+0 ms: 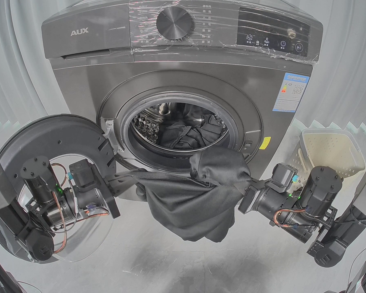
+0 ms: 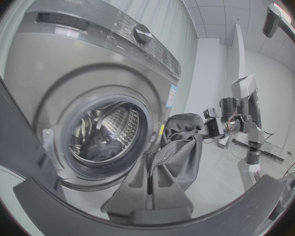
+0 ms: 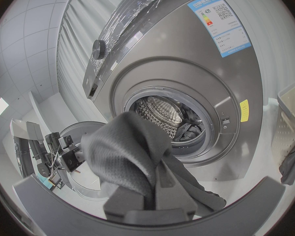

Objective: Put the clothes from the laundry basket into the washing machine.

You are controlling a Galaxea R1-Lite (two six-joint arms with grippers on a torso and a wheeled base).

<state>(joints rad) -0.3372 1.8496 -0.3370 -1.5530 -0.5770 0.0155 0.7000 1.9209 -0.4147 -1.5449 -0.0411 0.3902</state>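
- The dark garment is hanging in the middle of the head view, stretched between the two tools in front of the washing machine, just below its round opening.
- Its long axis is running left to right across the frame, nearly level. The upper edge is pulling taut towards the left tool, while the loose body is sagging towards the floor at lower centre.
- Near the right end the cloth is bunching into a rounded lump that is overlapping the lower rim of the opening.
- The left tool is sitting at left of centre, its jaws pressed together on one end of the garment; the left wrist view shows a fold pinched between the fingers.
- The right tool is sitting at right of centre, clamped on the other end, with cloth piling over its fingers in the right wrist view.
- Inside the drum, dark clothes are lying in a heap in the centre of the frame.
- The machine's door is standing open at the lower left, behind the left arm.
- The pale laundry basket is standing on the floor at the right edge, beside the machine; in the right wrist view a dark cloth is drooping over its side.
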